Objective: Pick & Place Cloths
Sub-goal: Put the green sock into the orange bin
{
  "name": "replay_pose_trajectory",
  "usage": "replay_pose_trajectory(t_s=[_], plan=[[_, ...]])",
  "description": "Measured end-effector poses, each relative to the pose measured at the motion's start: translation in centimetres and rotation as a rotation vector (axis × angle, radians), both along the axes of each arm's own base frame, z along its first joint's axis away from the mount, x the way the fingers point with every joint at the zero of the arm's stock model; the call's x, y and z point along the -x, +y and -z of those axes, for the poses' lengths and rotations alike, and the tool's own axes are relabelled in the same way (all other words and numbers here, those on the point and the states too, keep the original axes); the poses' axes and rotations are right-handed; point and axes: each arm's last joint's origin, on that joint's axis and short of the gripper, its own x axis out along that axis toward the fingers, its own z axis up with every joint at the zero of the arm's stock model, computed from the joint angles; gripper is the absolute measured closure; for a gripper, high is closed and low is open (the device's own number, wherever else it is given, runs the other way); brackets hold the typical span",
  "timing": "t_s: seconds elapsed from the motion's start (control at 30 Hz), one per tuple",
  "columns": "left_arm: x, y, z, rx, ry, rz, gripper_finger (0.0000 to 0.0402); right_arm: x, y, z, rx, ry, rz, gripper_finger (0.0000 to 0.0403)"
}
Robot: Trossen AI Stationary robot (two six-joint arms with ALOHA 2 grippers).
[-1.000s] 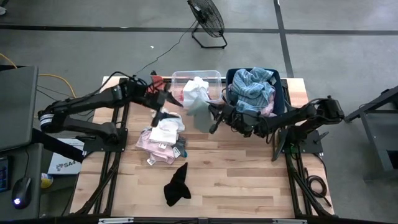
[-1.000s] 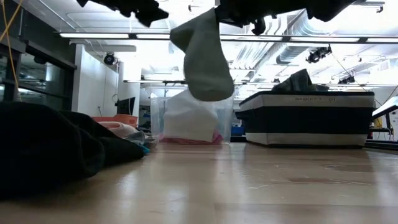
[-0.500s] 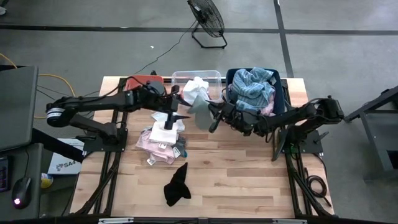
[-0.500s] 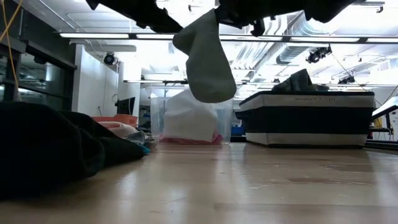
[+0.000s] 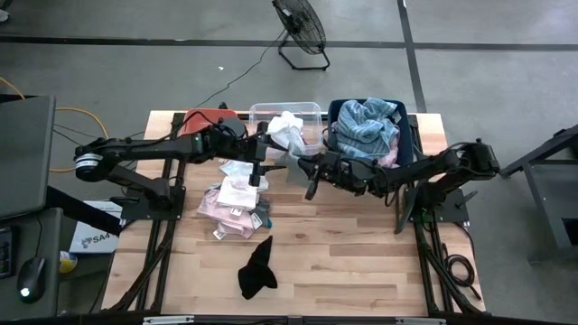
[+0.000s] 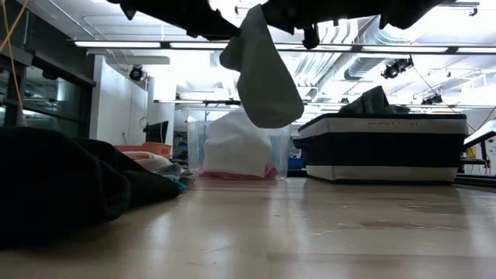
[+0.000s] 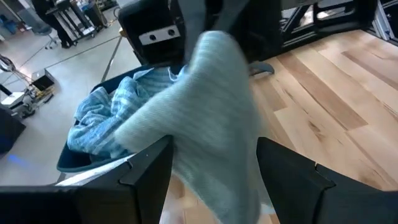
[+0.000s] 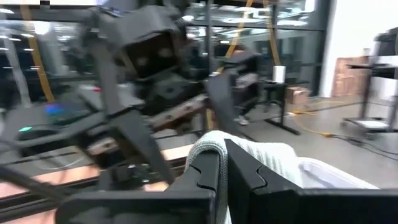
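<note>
A small grey cloth (image 6: 262,77) hangs above the middle of the table, and my right gripper (image 5: 305,170) is shut on its upper end. My left gripper (image 5: 269,164) has come in from the table's left. It is open, with one finger on each side of the hanging grey cloth (image 7: 205,106). Below my left arm a pile of pink and white cloths (image 5: 237,200) lies on the table. A black cloth (image 5: 257,269) lies nearer the front edge. My right gripper pinches the grey cloth's upper end (image 8: 208,144) between its two shut fingers, reaching in about level from the table's right. The cloth hangs slack below the fingers, clear of the table. My left gripper's fingers (image 7: 149,171) flank the cloth; whether they touch it I cannot tell.
At the far edge stand an orange bin (image 5: 203,120), a clear bin (image 5: 309,113) holding a white cloth, and a dark blue bin (image 5: 411,140) heaped with a blue-striped cloth. Bare wood lies at the front right of the table.
My left gripper has gone toward the table's right, from over the pile to the hanging grey cloth, and has sunk a little, so that its open fingers now stand around the cloth. My right gripper has rolled a little in place, and the cloth has swung slightly.
</note>
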Motion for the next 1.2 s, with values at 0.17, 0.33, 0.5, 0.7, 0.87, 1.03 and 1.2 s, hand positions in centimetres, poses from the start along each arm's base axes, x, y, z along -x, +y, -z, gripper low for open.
replay_pose_trajectory(t_s=[0.17,0.33,0.5,0.7,0.87,1.03,1.2], plan=[[-0.7,-0.4,0.0,-0.007,-0.037,0.025,0.0174,-0.1,0.0,0.0,0.002,0.0,-0.055,0.0399],[-1.0,-1.6,0.0,-0.025,-0.045,0.069,0.0174,-0.1,-0.3,0.0,-0.009,-0.001,-0.061,0.0399],[-1.2,-2.1,0.0,-0.043,-0.047,0.083,0.0174,-0.1,-0.4,0.0,-0.013,-0.005,-0.081,0.0399],[-1.2,-1.8,0.0,-0.02,-0.048,0.008,0.0216,-0.1,-0.4,0.0,-0.012,-0.004,-0.083,0.0399],[-1.2,-1.8,0.0,-0.001,-0.049,0.0,0.0313,-0.1,-0.3,0.0,-0.008,-0.009,-0.108,0.0399],[-1.2,-1.8,0.0,0.024,-0.048,-0.001,0.0387,-0.1,-0.3,0.0,-0.004,-0.009,-0.108,0.0399],[-1.2,-1.8,0.0,0.023,-0.047,-0.008,0.0396,-0.1,-0.2,0.0,0.028,0.001,-0.105,0.0388]])
